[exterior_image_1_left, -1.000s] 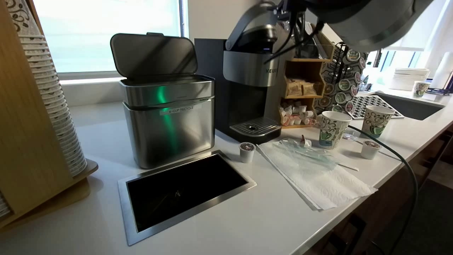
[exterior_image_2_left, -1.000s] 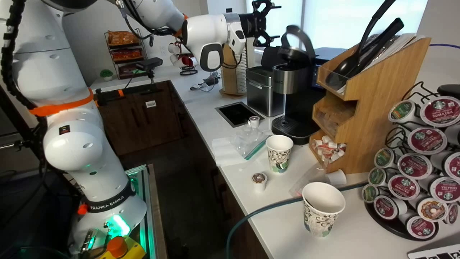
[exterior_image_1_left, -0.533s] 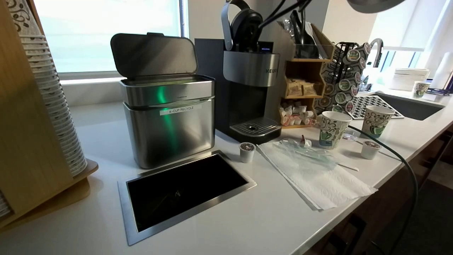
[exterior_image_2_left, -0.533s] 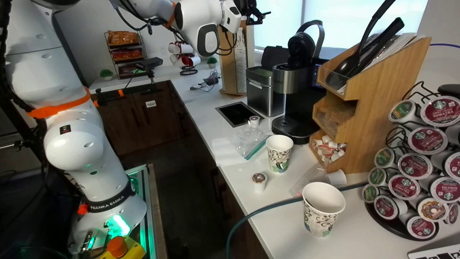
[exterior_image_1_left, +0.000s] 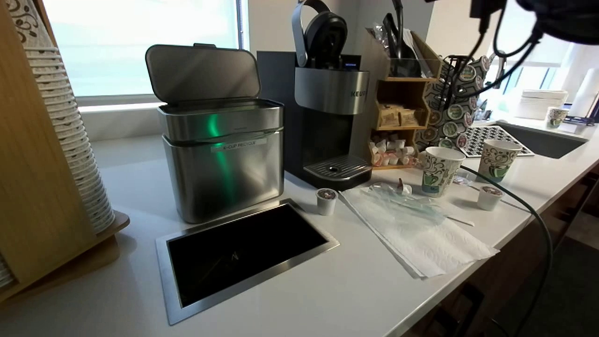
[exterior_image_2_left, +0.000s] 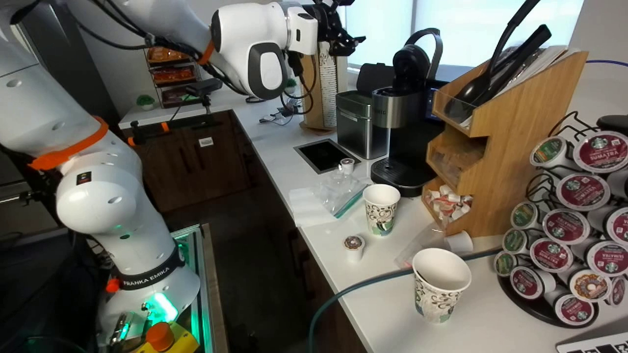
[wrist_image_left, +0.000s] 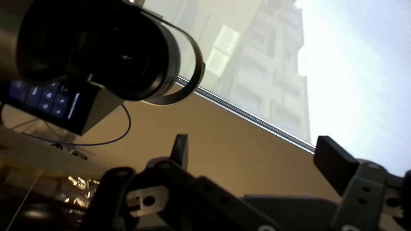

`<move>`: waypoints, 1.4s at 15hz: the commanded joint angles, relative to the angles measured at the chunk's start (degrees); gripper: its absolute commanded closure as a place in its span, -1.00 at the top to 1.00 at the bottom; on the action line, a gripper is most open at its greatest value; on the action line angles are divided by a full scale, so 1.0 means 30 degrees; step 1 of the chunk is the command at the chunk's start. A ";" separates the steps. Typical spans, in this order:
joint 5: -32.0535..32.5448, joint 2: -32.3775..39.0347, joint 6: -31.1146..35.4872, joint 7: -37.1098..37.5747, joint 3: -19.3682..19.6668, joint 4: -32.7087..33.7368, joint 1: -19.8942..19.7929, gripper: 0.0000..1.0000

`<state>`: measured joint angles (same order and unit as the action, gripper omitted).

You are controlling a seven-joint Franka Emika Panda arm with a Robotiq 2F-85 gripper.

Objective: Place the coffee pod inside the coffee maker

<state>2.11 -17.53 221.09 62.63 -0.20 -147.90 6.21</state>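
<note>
Raised slightly and drawn left since the earlier frame in an exterior view, the arm (exterior_image_2_left: 252, 29) holds its hand (wrist_image_left: 257, 157) with fingers (wrist_image_left: 335, 163) spread apart. One coffee pod (exterior_image_2_left: 348, 167) stands upright on the table (exterior_image_2_left: 510, 318) left of the coffee maker (exterior_image_2_left: 400, 110), its lid (exterior_image_2_left: 412, 61) raised; another coffee pod (exterior_image_2_left: 353, 250) stands nearer, beside a paper cup (exterior_image_2_left: 381, 211).

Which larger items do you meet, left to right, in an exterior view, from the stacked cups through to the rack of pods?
In an exterior view: stacked cups → silver bin → coffee maker → wooden organiser → rack of pods.
</note>
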 commanded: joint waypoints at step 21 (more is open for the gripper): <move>0.9575 -0.8664 -1.8333 -0.2459 1.6503 -0.3176 1.6097 1.00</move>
<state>33.62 -39.05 173.76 57.93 43.04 -157.43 45.24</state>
